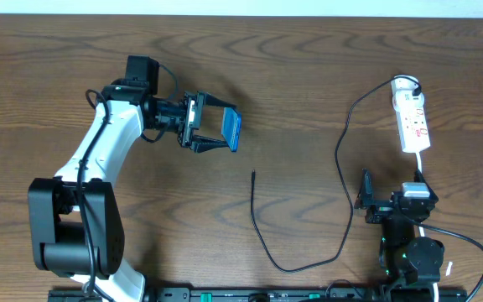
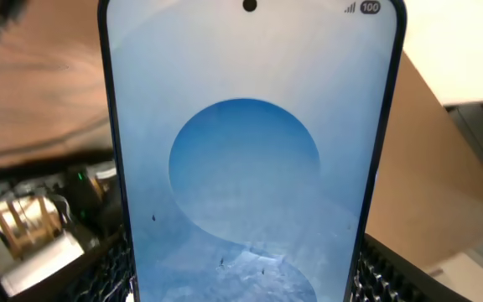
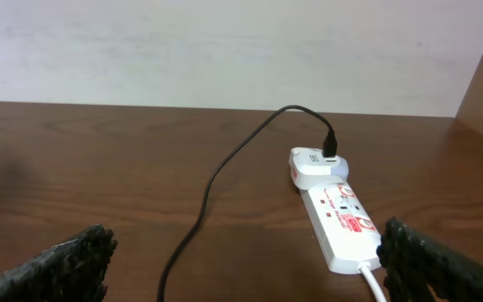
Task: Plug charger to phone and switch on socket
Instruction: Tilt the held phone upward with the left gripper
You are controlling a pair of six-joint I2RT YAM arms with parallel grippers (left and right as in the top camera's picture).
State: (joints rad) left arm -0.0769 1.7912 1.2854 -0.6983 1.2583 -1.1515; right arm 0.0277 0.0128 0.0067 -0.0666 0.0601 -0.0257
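Note:
My left gripper (image 1: 230,128) is shut on the phone (image 1: 234,130) and holds it off the table at the left. In the left wrist view the blue screen (image 2: 246,159) fills the picture, with a black finger (image 2: 111,273) against each long edge. The charger (image 1: 340,159) runs from a white adapter (image 3: 313,164) on the socket (image 1: 412,122) down in a loop. Its plug tip (image 1: 253,174) lies free on the table, below and right of the phone. My right gripper (image 1: 391,195) stands open just short of the socket's (image 3: 342,220) near end, with nothing between its fingers.
The socket's white cord (image 3: 376,281) runs back past my right finger (image 3: 443,268) toward the right arm's base (image 1: 413,252). The charger (image 3: 216,176) crosses the wood ahead of the right gripper. A pale wall stands behind the table.

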